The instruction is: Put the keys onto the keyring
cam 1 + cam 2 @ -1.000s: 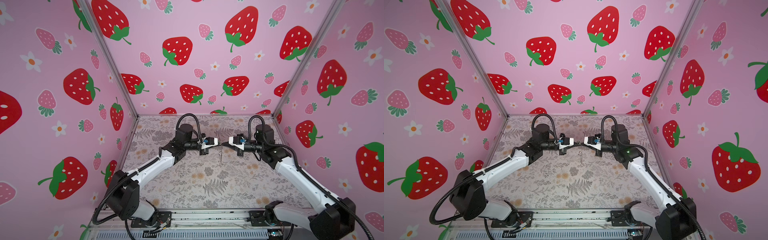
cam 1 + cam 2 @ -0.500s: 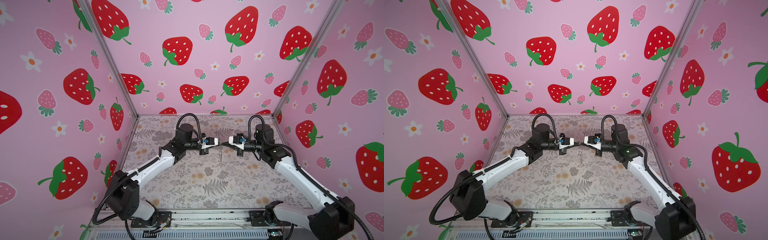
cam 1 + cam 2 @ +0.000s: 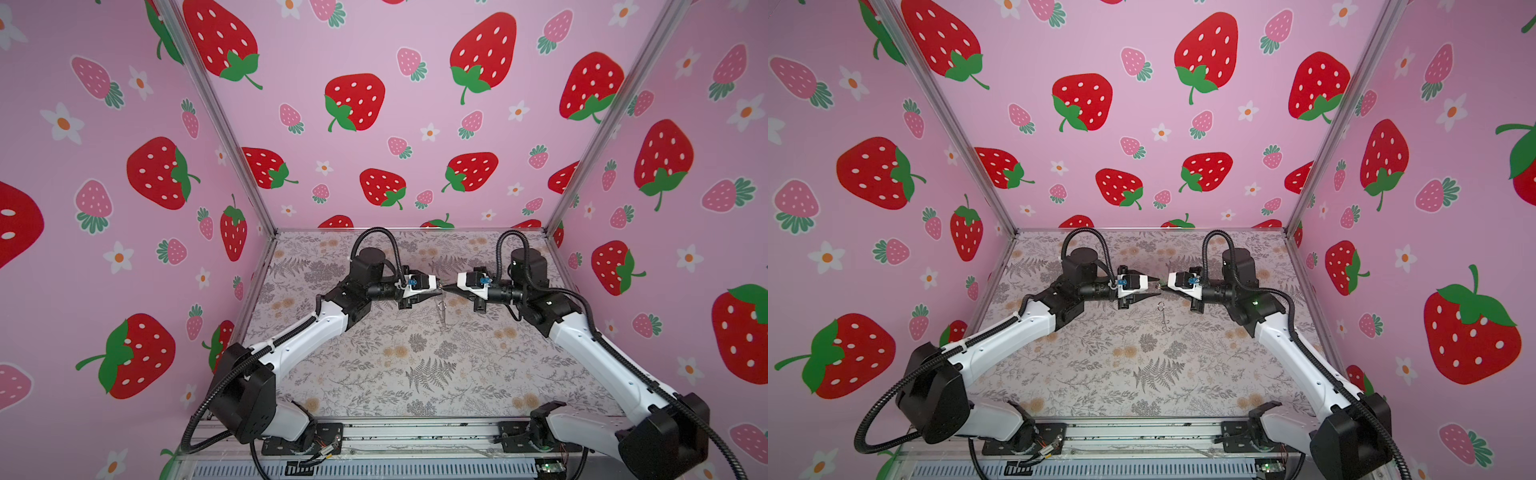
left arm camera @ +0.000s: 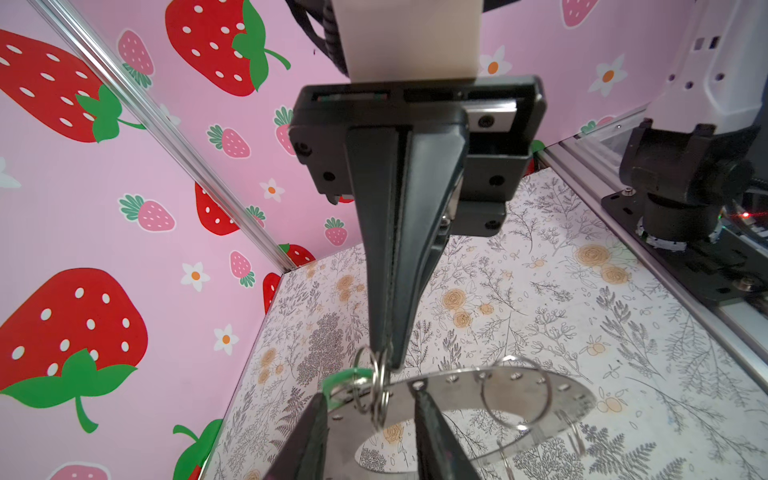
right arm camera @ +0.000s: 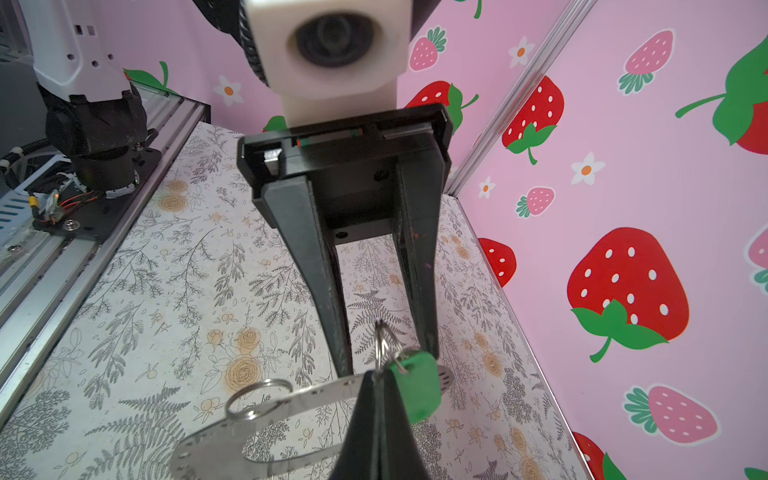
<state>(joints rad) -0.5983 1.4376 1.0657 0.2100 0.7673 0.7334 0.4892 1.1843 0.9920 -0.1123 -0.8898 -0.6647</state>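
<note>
Both grippers meet in mid-air above the middle of the table. The keyring, a flat metal ring with holes round its rim, hangs down between them. The keys show as a green tag on a small split ring at the keyring's rim. My right gripper is shut on that split ring at the rim. My left gripper is open, one finger on each side of the same spot. Whether the plate rests on its fingers I cannot tell.
Larger wire loops sit on the keyring's rim, and one hangs below it. The floral table lies underneath. Pink strawberry walls close three sides. The arm bases and a metal rail run along the front.
My left gripper has opened; it was shut half a second ago. Neither arm has shifted noticeably, and the right gripper stays shut.
</note>
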